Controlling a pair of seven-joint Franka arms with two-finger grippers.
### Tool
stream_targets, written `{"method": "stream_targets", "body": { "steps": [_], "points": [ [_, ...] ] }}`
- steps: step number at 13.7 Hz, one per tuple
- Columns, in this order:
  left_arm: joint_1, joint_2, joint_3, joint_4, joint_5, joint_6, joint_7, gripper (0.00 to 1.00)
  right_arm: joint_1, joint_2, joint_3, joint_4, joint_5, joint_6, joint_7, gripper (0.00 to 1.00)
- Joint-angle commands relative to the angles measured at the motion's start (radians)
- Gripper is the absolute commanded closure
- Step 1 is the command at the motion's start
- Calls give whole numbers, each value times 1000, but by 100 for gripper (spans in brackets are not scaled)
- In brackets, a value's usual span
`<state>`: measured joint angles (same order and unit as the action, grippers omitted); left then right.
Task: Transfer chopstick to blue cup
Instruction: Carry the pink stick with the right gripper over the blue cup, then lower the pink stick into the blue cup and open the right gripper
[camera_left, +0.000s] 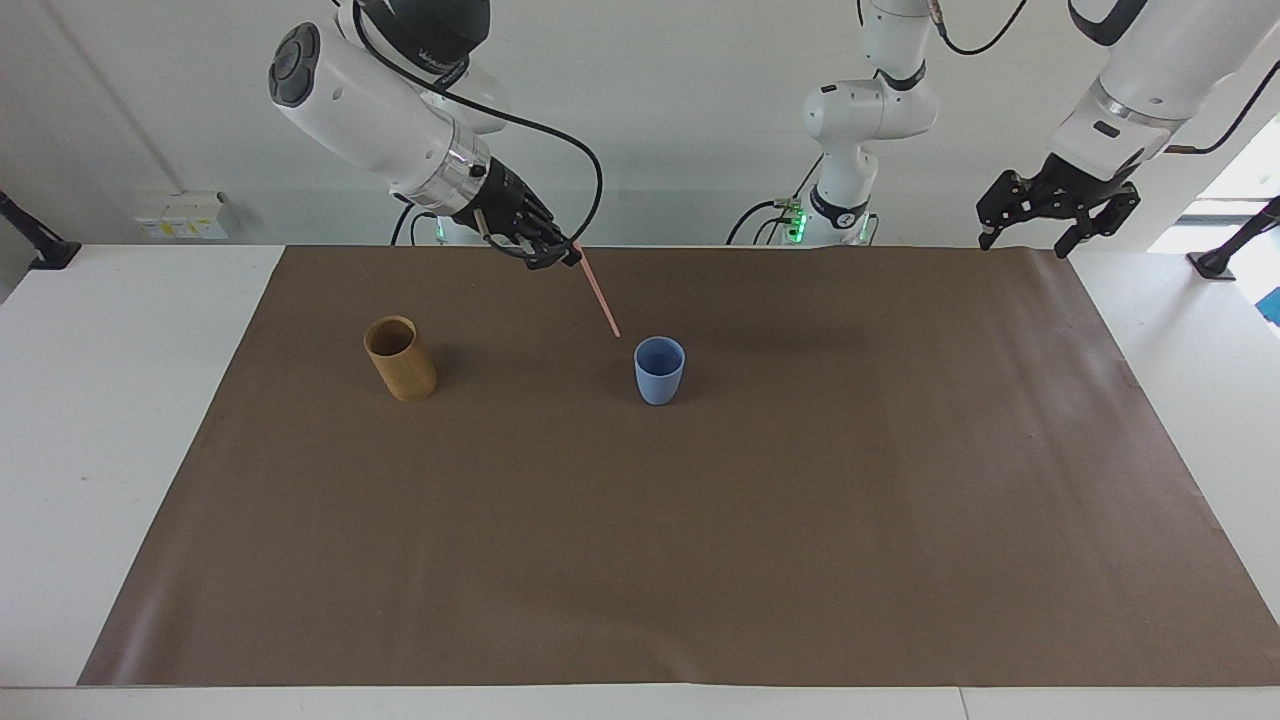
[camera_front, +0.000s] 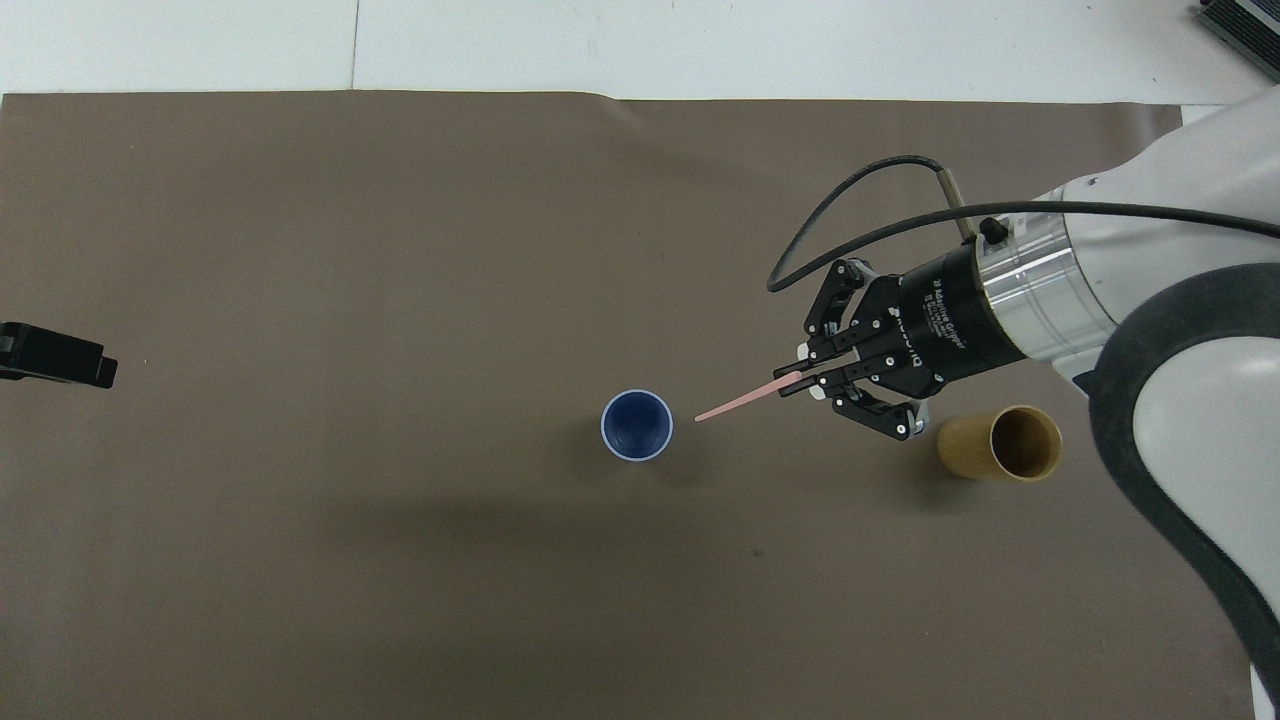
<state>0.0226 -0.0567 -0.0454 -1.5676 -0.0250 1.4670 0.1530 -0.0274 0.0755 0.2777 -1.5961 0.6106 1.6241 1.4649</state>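
The right gripper (camera_left: 566, 256) is clenched on the upper end of the chopstick (camera_left: 602, 295), pinching it at its very top so that nearly the whole length hangs free below the fingertips; that leaves a long bare tip to lead into a cup mouth without the gripper body getting in the way. The stick slants down and away from the wrist, its free end in the air just short of the blue cup (camera_left: 659, 370), on the side toward the right arm's end of the table. The cup stands upright and open near the middle of the brown mat (camera_left: 700, 560), so its mouth is ready to receive the tip from above. The tan bamboo cup (camera_left: 399, 358) stands empty, well apart. The left gripper (camera_left: 1058, 205) waits with its jaws released, raised over the mat's edge at its own end.
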Motion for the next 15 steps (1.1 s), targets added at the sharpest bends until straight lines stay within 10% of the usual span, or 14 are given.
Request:
{"method": "stream_targets", "body": {
  "steps": [1,15],
  "points": [
    [16,-15,-8,-5,-1,-11,-7,0,61,26,25,12,-3,52,38,100],
    [16,-15,-8,-5,-1,-11,-7,0,159,27,29,-108,-137,206,2,100]
  ]
}}
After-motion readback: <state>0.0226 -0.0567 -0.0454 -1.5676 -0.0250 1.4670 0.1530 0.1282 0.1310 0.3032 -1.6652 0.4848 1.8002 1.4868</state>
